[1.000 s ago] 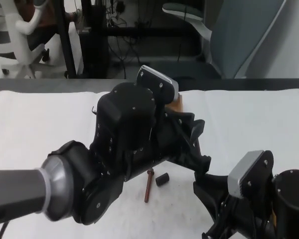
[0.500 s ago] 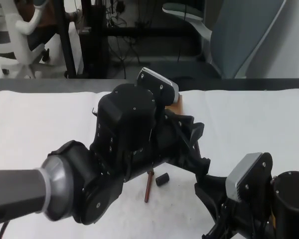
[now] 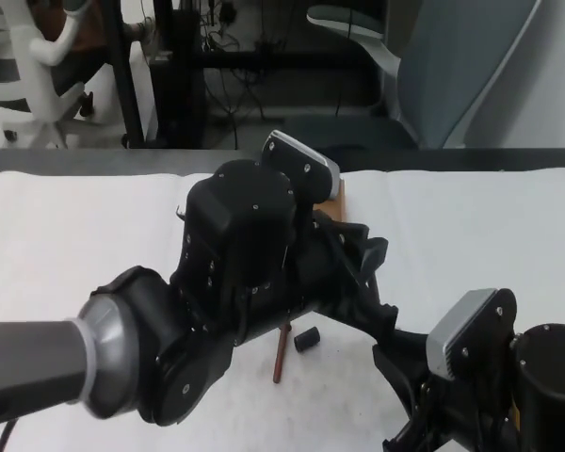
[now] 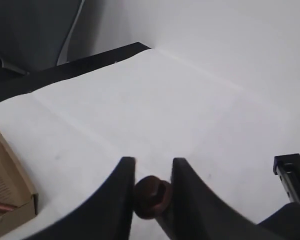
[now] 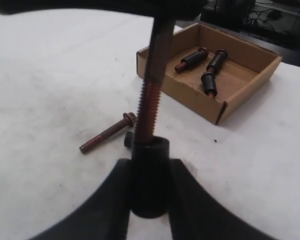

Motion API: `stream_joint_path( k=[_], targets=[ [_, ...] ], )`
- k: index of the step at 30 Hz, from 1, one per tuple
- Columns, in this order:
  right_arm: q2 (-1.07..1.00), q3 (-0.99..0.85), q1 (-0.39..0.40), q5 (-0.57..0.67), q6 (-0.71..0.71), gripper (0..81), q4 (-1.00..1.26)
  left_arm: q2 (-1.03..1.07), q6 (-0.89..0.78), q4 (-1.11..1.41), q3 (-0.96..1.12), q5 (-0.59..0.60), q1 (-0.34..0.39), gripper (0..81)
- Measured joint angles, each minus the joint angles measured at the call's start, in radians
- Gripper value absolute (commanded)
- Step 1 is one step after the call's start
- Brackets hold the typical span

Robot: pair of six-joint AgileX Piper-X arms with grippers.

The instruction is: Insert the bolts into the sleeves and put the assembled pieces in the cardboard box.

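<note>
White cloth (image 5: 50, 65) spreads under both arms. Nearest, the right gripper (image 5: 149, 175) clamps an upright black sleeve (image 5: 150, 152). A bolt (image 5: 151, 107) stands with its threaded end in the sleeve's top, its head pinched tight by the left gripper (image 4: 152, 170). Just beyond, a loose bolt (image 5: 106, 135) lies flat with a second sleeve (image 3: 307, 340) beside its head. Farther off sits the cardboard box (image 5: 175, 90), holding three assembled pieces (image 5: 192, 59); a grey chair (image 3: 471, 66) stands behind
</note>
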State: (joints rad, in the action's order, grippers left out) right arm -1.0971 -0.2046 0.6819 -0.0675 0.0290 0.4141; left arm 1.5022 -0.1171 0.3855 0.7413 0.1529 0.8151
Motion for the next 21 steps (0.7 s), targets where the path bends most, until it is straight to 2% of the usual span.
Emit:
stream_joint_path(
  k=[11, 20, 21],
  targets=[
    [0.000, 0.000, 0.000, 0.045, 0.000, 0.6, 0.028, 0.000, 0.008, -0.011, 0.000, 0.005, 0.000, 1.7],
    [0.000, 0.004, -0.003, 0.010, 0.015, 0.6, 0.082, -0.011, 0.013, -0.004, 0.000, 0.052, -0.007, 0.3],
    [0.000, 0.004, -0.007, 0.008, 0.015, 0.6, 0.095, -0.015, 0.013, -0.009, 0.000, 0.057, -0.007, 3.8]
  ],
)
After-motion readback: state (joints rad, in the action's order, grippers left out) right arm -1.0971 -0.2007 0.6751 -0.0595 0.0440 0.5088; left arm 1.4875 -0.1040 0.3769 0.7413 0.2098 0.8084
